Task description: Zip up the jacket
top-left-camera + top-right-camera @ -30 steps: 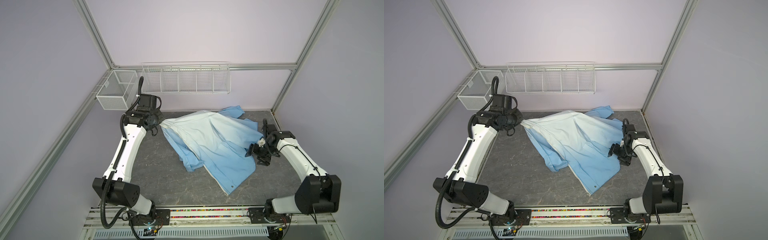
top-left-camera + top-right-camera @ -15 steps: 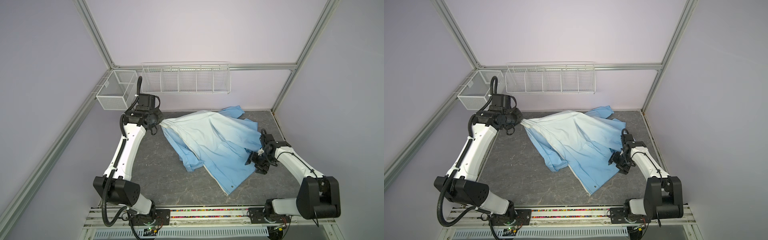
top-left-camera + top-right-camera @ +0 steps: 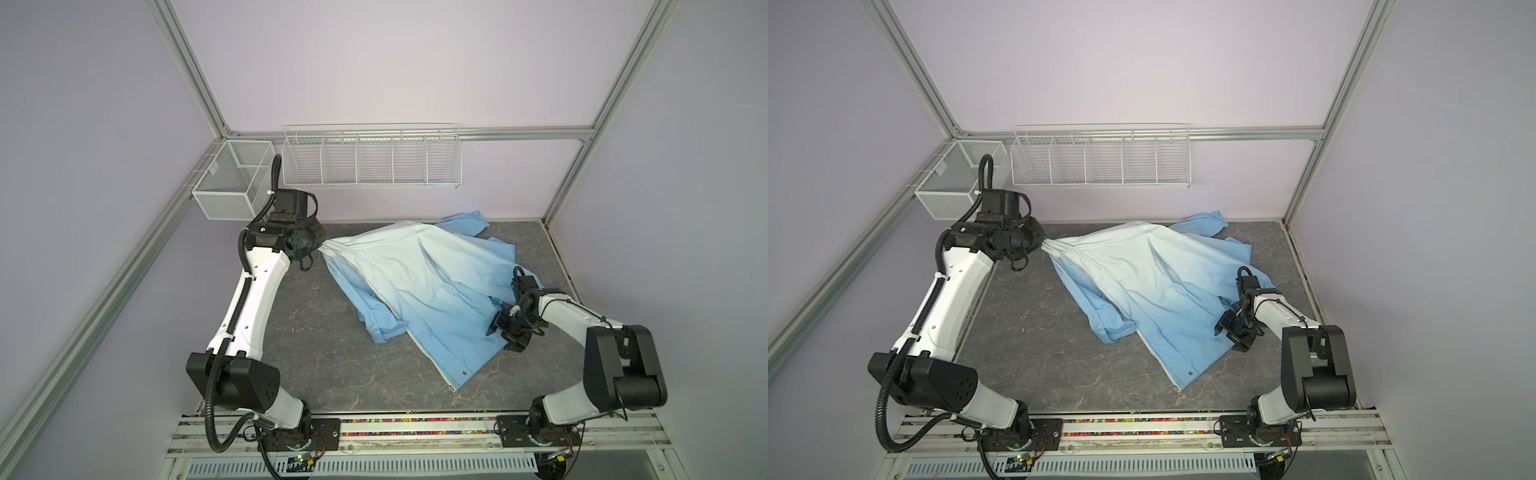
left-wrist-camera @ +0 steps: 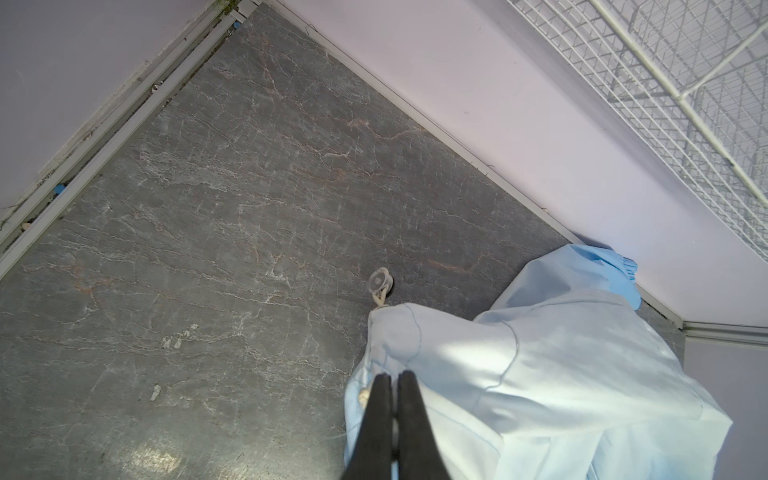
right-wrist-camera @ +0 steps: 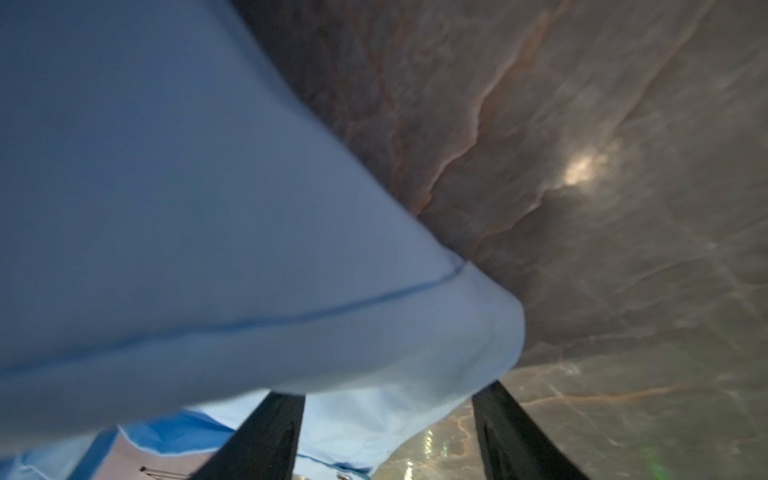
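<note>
Behind the jacket (image 3: pixel 436 286) hang a wire rack (image 3: pixel 372 166) and mesh basket (image 3: pixel 232 187).

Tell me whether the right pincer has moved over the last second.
Yes. The right pincer has moved down to the edge of the jacket.

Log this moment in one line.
left end effector: shut on jacket top corner | right end effector: open around side hem | zipper: open
</note>
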### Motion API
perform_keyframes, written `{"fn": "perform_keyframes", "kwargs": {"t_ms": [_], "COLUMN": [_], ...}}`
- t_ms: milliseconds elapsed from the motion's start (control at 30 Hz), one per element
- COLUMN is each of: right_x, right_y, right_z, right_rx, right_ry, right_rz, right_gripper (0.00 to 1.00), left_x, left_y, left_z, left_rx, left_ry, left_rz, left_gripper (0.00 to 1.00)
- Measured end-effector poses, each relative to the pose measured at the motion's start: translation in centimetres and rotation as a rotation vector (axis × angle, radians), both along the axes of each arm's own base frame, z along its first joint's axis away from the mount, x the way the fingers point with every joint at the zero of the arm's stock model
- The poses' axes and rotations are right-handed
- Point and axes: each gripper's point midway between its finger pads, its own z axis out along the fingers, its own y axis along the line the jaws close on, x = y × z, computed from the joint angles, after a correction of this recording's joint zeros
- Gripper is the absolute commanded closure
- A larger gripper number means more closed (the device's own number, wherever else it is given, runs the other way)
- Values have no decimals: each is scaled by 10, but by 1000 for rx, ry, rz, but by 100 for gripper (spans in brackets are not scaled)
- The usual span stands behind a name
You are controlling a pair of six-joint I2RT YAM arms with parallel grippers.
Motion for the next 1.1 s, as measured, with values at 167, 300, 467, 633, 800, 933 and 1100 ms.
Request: {"fn": "perform_keyframes", "kwargs": {"t_ms": [167, 300, 467, 633, 800, 933, 1100], "right_x": [9, 28, 73, 121, 140, 142, 145], "right_y": [2, 3, 5, 7, 5, 3, 2], "right_z": [-4, 1, 54, 152, 244, 283, 329], "right_rx": [9, 5, 5, 8, 37, 74, 132], "right_ry": [7, -12, -154, -425, -665, -756, -868], "right_rz": [-9, -1, 18, 47, 61, 65, 80], "right_gripper": [87, 93, 93, 93, 93, 93, 93], "left_x": [0, -2, -3, -5, -7, -11, -18], "left_y": [3, 4, 9, 15, 24, 31, 43], "left_z": [1, 3, 6, 12, 30, 50, 77], "left_rx": [-3, 1, 14, 39, 55, 67, 93], "left_ry": [-1, -6, -16, -35, -84, -141, -214], "left_rz": [0, -4, -5, -11, -3, 17, 56], "left_gripper": [100, 100, 100, 100, 100, 100, 100]}}
